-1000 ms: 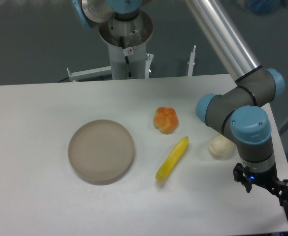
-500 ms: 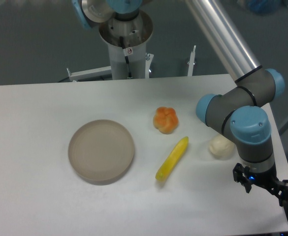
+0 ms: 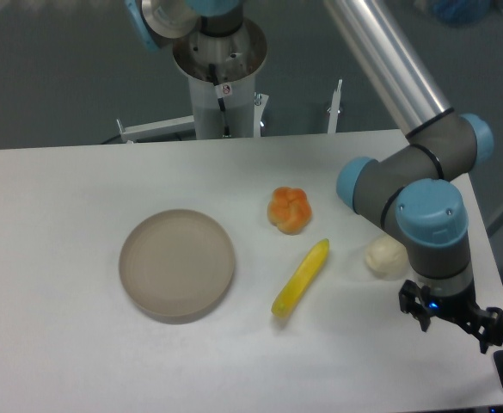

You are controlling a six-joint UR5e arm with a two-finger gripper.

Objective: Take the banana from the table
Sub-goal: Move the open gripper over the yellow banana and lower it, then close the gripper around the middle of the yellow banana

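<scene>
Banana (image 3: 302, 277) lies flat on the table (image 3: 62, 198), untouched, running diagonally with its greenish tip up toward the right and its lower end toward the front edge. It sits between the round beige dish (image 3: 177, 263) on one side and the cream-white lump (image 3: 385, 255) on the other, apart from both; the orange lobed fruit (image 3: 289, 209) is just behind it, not touching. Gripper (image 3: 450, 311) hangs near the table's front right corner, past the white lump, well apart from the banana. Only the dark finger hardware below the wrist shows, small and partly silhouetted; nothing is held between the fingers, but how wide they stand I cannot tell from this angle. The arm's blue-capped wrist joint (image 3: 432, 215) is above the gripper, with the white lump just beside the wrist in the view. Progress, as judged: nothing of the pick is done. The banana is not approached, not straddled, not lifted. Left to do: bring the gripper across over the banana's middle, keep the fingers across its long axis, descend, close, raise. Likely snag: the orange fruit sits close to the banana's upper end, so a grasp nearer mid-length looks safer.
</scene>
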